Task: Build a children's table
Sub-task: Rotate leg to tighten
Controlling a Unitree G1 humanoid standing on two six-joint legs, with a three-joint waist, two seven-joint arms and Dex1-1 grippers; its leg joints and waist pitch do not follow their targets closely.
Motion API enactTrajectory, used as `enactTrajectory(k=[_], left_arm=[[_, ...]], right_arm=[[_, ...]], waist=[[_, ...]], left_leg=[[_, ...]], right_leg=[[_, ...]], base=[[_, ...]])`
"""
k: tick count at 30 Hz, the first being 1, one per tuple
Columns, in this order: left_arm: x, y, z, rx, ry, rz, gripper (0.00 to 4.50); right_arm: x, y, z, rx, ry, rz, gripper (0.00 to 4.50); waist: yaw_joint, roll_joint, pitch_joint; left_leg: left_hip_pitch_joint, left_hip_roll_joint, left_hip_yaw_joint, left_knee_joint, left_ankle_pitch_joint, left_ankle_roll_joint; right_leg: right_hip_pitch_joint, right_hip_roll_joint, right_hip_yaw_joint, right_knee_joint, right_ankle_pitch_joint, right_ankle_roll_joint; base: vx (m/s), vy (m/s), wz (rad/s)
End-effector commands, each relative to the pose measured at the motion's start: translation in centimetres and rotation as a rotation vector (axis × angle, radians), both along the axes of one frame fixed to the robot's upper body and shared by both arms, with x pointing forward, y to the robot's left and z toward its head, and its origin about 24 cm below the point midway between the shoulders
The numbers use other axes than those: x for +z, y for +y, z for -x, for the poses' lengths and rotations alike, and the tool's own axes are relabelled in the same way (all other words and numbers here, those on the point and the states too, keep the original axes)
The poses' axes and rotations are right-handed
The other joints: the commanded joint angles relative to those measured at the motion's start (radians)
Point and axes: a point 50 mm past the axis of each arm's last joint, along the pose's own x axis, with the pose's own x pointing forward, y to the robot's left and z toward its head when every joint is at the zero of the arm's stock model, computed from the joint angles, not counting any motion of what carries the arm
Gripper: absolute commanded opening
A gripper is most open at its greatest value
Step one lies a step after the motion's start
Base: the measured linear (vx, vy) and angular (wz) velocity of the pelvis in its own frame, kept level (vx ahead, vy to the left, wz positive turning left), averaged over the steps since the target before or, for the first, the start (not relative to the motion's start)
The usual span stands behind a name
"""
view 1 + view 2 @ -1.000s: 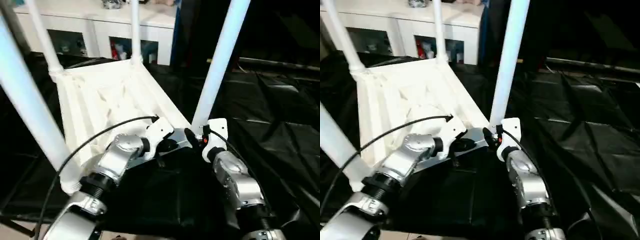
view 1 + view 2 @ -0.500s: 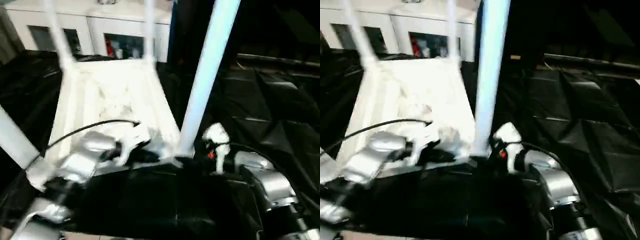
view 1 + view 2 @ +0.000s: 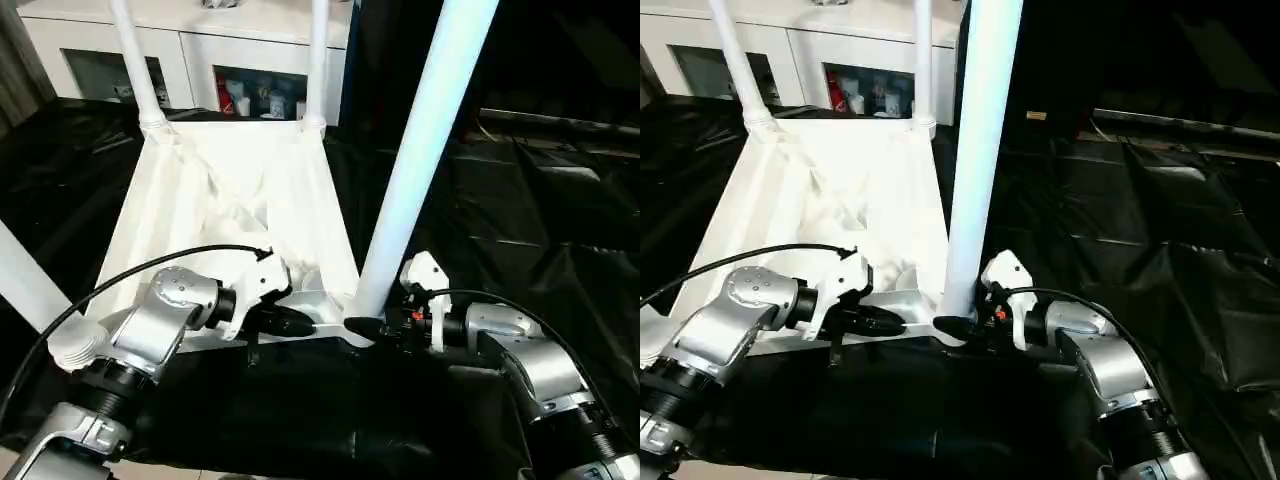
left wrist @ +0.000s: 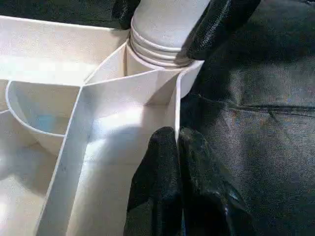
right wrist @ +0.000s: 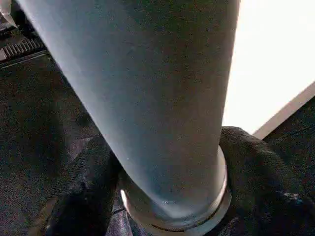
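The children's table lies upside down on the black cover, its white top (image 3: 230, 200) ribbed side up. Two legs stand in the far corners (image 3: 135, 60) (image 3: 318, 60), and another rises at the near left (image 3: 25, 285). The near right leg (image 3: 420, 160) stands in its corner socket. My right gripper (image 3: 365, 328) is shut on that leg's base, one black finger (image 5: 83, 196) on each side of it. My left gripper (image 3: 305, 323) is shut on the top's near rim (image 4: 178, 105), just beside that socket.
A white cabinet (image 3: 200, 40) with glass doors stands behind the work table. Wrinkled black cover (image 3: 520, 200) spreads to the right and in front. A black cable (image 3: 150, 268) arcs over my left forearm.
The view has swung. My right forearm has dropped lower and now reaches the leg's base from the right side. My left gripper stays on the near rim.
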Motion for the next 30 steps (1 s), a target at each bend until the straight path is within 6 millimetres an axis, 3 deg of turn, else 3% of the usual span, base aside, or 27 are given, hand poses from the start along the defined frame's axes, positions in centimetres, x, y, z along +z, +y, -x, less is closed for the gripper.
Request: enactTrajectory(k=[1, 6, 8, 9, 11, 12, 14, 15, 16, 17, 18, 20, 21, 25, 26, 27, 29, 30], left_arm=[[-2.7, 0.5, 1.4, 0.005, 0.114, -0.082, 0.0], [-2.7, -0.2, 0.6, 0.104, 0.063, -0.058, 0.0], [-2.8, -0.7, 0.2, 0.139, 0.042, -0.057, 0.0], [-3.0, -1.8, -0.4, 0.192, 0.012, -0.054, 0.0], [-3.1, -2.6, -0.9, 0.231, -0.011, -0.056, 0.0], [-3.3, -3.9, -1.5, 0.284, -0.032, -0.049, 0.0], [-3.3, -4.7, -1.7, 0.307, -0.036, -0.039, 0.0], [-3.3, -6.0, -2.0, 0.336, -0.053, -0.032, 0.0], [-3.3, -6.3, -2.1, 0.34, -0.057, -0.03, 0.0], [-3.3, -6.5, -2.1, 0.34, -0.058, -0.03, 0.0], [-3.4, -7.7, -2.2, 0.347, -0.072, -0.031, 0.0], [-3.4, -7.7, -2.2, 0.347, -0.072, -0.031, 0.0], [-3.4, -7.7, -2.2, 0.347, -0.072, -0.031, 0.0], [-3.4, -7.7, -2.2, 0.347, -0.072, -0.031, 0.0], [-3.4, -7.7, -2.2, 0.347, -0.072, -0.031, 0.0], [-3.3, -8.1, -2.1, 0.316, -0.082, -0.034, 0.0], [-3.1, -7.5, -1.6, 0.232, -0.07, -0.031, 0.0], [-3.1, -7.4, -1.6, 0.227, -0.068, -0.031, 0.0]], right_arm=[[-0.3, 0.5, 0.4, 0.05, 0.009, 0.005, 2.71], [-1.1, 0.9, 0.0, -0.096, -0.007, -0.013, 2.65], [-1.5, 1.0, -0.3, -0.179, -0.012, -0.022, 2.65], [-1.9, 1.4, -0.7, -0.286, -0.007, -0.037, 2.64], [-2.3, 1.5, -0.9, -0.365, -0.003, -0.035, 2.64], [-2.9, 1.8, -1.0, -0.485, 0.014, -0.025, 2.64], [-3.2, 2.0, -1.0, -0.542, 0.025, -0.015, 2.64], [-3.7, 2.5, -0.9, -0.617, 0.04, -0.006, 2.64], [-3.8, 2.6, -0.9, -0.639, 0.044, -0.004, 2.64], [-3.8, 2.7, -0.9, -0.646, 0.045, -0.003, 2.64], [-4.0, 3.3, -1.0, -0.705, 0.047, 0.002, 2.63], [-4.0, 3.3, -1.0, -0.705, 0.047, 0.002, 2.63], [-4.0, 3.3, -1.0, -0.705, 0.047, 0.002, 2.63], [-4.0, 3.3, -1.0, -0.705, 0.047, 0.002, 2.63], [-4.0, 3.3, -1.0, -0.705, 0.047, 0.002, 2.63], [-3.4, 3.9, -1.5, -0.682, 0.014, -0.014, 2.63], [-1.7, 4.2, -2.1, -0.564, -0.04, -0.084, 2.63], [-1.7, 4.2, -2.1, -0.557, -0.042, -0.087, 3.19]], waist=[[-0.001, -0.002, -0.044], [-0.001, -0.003, -0.042], [-0.005, -0.002, -0.037], [-0.007, 0.002, -0.033], [-0.011, 0.0, -0.027], [-0.012, 0.002, -0.024], [-0.015, 0.001, -0.022], [-0.014, 0.001, -0.023], [-0.013, 0.007, -0.024], [-0.013, 0.005, -0.025], [-0.015, 0.011, -0.026], [-0.014, 0.01, -0.028], [-0.016, 0.011, -0.03], [-0.015, 0.011, -0.032], [-0.015, 0.011, -0.031], [-0.014, 0.017, -0.03], [-0.016, 0.01, -0.031], [-0.019, 0.01, -0.034]], left_leg=[[0.019, 0.068, -0.032, -0.063, -0.171, 0.03], [0.018, 0.067, -0.032, -0.063, -0.18, 0.025], [0.021, 0.068, -0.033, -0.069, -0.239, 0.006], [0.024, 0.068, -0.036, -0.073, -0.285, -0.016], [0.03, 0.067, -0.043, -0.078, -0.356, -0.047], [0.036, 0.066, -0.049, -0.078, -0.401, -0.059], [0.054, 0.063, -0.055, -0.074, -0.471, -0.067], [0.054, 0.063, -0.057, -0.075, -0.475, -0.067], [0.057, 0.065, -0.057, -0.079, -0.48, -0.071], [0.056, 0.065, -0.058, -0.081, -0.481, -0.07], [0.049, 0.066, -0.058, -0.088, -0.478, -0.071], [0.05, 0.067, -0.06, -0.089, -0.484, -0.072], [0.042, 0.067, -0.06, -0.094, -0.47, -0.067], [0.037, 0.066, -0.054, -0.095, -0.436, -0.057], [0.037, 0.066, -0.054, -0.095, -0.434, -0.056], [0.04, 0.066, -0.053, -0.094, -0.441, -0.056], [0.036, 0.065, -0.056, -0.094, -0.447, -0.052], [0.028, 0.065, -0.057, -0.096, -0.419, -0.044]], right_leg=[[0.031, -0.078, 0.047, -0.066, -0.097, -0.228], [0.029, -0.079, 0.048, -0.069, -0.11, -0.228], [0.023, -0.081, 0.049, -0.079, -0.207, -0.216], [0.019, -0.081, 0.049, -0.089, -0.288, -0.198], [0.014, -0.084, 0.048, -0.102, -0.426, -0.158], [0.009, -0.088, 0.047, -0.112, -0.513, -0.127], [-0.007, -0.092, 0.044, -0.134, -0.645, -0.075], [-0.006, -0.092, 0.044, -0.134, -0.647, -0.069], [-0.01, -0.089, 0.045, -0.136, -0.624, -0.068], [-0.006, -0.089, 0.043, -0.135, -0.606, -0.07], [-0.002, -0.087, 0.044, -0.132, -0.552, -0.076], [-0.001, -0.086, 0.044, -0.13, -0.523, -0.08], [0.005, -0.085, 0.046, -0.123, -0.462, -0.091], [0.009, -0.084, 0.049, -0.118, -0.381, -0.112], [0.009, -0.085, 0.049, -0.118, -0.379, -0.114], [0.006, -0.086, 0.051, -0.12, -0.388, -0.116], [0.011, -0.089, 0.049, -0.121, -0.41, -0.114], [0.019, -0.089, 0.048, -0.117, -0.394, -0.113]], base=[[0.0, 0.0, 0.0], [0.0, 0.0, 0.0], [0.0, 0.0, 0.0], [0.0, 0.0, 0.0], [-0.029, 0.004, -0.02], [-0.061, 0.012, -0.05], [-0.059, 0.012, -0.03], [0.0, 0.0, 0.0], [0.0, 0.0, 0.0], [0.0, 0.0, 0.0], [0.0, 0.0, 0.0], [0.0, 0.0, 0.0], [0.0, 0.0, 0.0], [0.0, 0.0, 0.0], [0.0, 0.0, 0.0], [0.0, 0.0, 0.0], [0.0, 0.0, 0.0], [0.0, 0.0, 0.0]])
